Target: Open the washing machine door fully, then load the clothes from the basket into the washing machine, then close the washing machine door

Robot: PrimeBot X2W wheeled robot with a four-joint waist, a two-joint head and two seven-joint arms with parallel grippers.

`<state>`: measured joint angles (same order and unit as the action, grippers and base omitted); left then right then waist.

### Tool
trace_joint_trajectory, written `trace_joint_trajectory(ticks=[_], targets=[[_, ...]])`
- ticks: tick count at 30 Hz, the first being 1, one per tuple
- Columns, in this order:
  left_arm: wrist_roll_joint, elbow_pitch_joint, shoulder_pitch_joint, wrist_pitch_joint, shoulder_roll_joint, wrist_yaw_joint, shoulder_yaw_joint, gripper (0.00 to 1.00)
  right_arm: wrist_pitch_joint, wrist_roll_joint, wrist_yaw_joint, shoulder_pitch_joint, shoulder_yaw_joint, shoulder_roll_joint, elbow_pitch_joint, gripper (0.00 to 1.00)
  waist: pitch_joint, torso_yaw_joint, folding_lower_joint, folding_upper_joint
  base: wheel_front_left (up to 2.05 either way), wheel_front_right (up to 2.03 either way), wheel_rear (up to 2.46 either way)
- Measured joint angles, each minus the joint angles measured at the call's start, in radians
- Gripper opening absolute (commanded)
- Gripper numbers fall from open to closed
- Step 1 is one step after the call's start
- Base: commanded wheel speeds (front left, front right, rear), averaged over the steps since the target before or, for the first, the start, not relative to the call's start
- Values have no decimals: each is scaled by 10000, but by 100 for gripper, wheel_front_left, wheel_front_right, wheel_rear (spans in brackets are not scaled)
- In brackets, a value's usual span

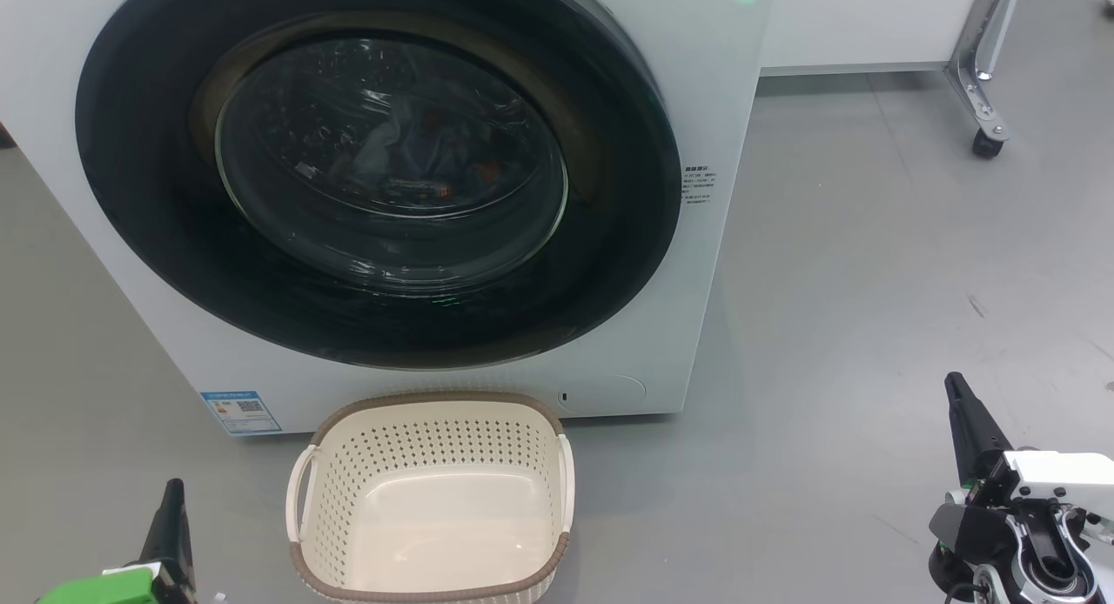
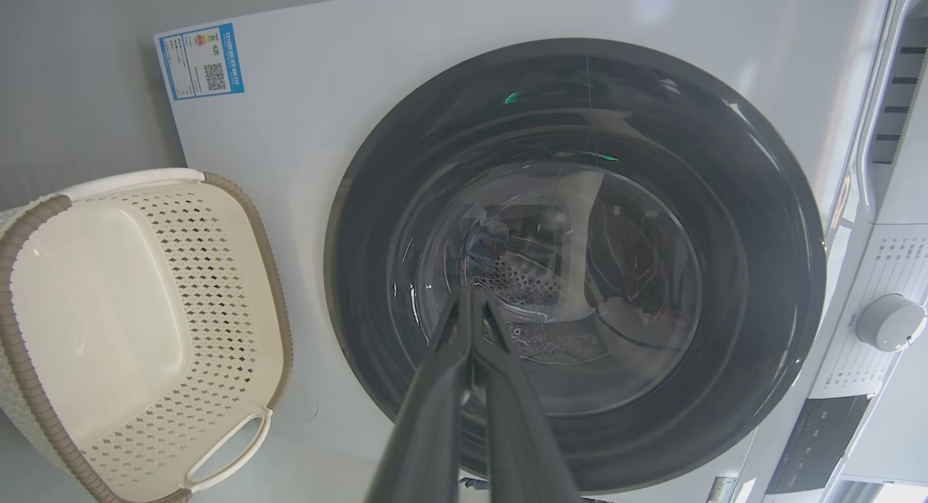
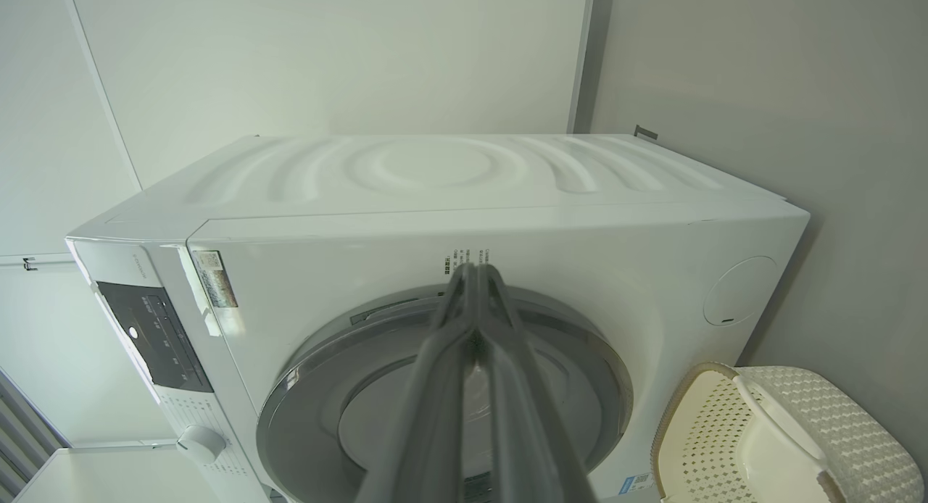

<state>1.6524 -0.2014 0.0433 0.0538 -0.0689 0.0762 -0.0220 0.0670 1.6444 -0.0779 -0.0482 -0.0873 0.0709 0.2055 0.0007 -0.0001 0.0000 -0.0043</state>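
While the washing machine door (image 1: pixel 379 164) sits shut across the upper left of the head view, the clothes (image 1: pixel 409 147) show dimly through its glass inside the washing machine (image 1: pixel 696 90); the basket (image 1: pixel 435 400) stands at bottom centre, between the closed left gripper (image 1: pixel 174 493) and closed right gripper (image 1: pixel 956 386)

Round, glossy black-rimmed glass door (image 1: pixel 374 325) shut flush on the big white front-loading washer (image 1: pixel 705 108), barring the drum; small cream perforated plastic basket (image 1: pixel 435 401) just before the washer's base (open-topped, reachable from above); grey floor (image 1: pixel 853 308) to the right of both open; metal caster leg (image 1: pixel 982 90) well apart.
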Motion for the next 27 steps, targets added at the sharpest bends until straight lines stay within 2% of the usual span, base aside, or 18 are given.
trace_joint_trajectory(ticks=[27], targets=[[0, -19, 105, 0, 0, 2, -10, 0, 2, 0, -2, -1, -8, -2, 40, 0, -3, 0, 0, 0, 0, 0, 0]])
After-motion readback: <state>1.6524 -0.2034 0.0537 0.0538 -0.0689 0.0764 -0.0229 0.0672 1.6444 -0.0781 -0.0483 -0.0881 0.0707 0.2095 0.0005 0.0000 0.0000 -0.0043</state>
